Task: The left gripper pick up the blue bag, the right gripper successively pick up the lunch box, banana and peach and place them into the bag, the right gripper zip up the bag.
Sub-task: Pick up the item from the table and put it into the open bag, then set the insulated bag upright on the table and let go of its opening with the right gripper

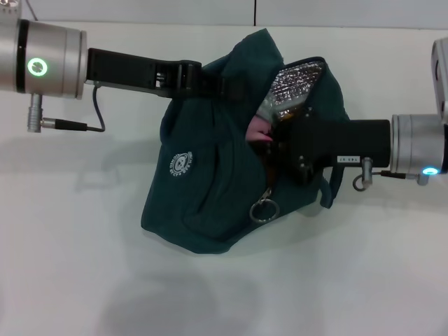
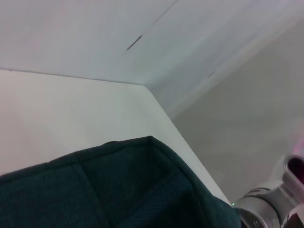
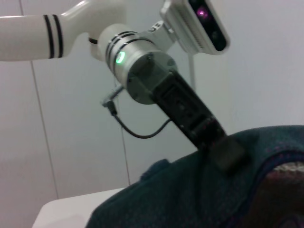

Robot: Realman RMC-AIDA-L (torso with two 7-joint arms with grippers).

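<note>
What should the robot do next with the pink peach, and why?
Probably let go of it. The right pincer reaches into the blue bag with the peach at the opening beside the foil lining, while the left pincer holds the bag up by the fabric at its opening.

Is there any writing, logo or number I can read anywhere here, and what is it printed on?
Round white logo on the blue bag: there is lettering around its rim, too small to read.
Small white label on the black arm behind the right claw: dark characters, too blurred to read.
Nothing else carries text; the left claw and its arm show only a green light.
</note>
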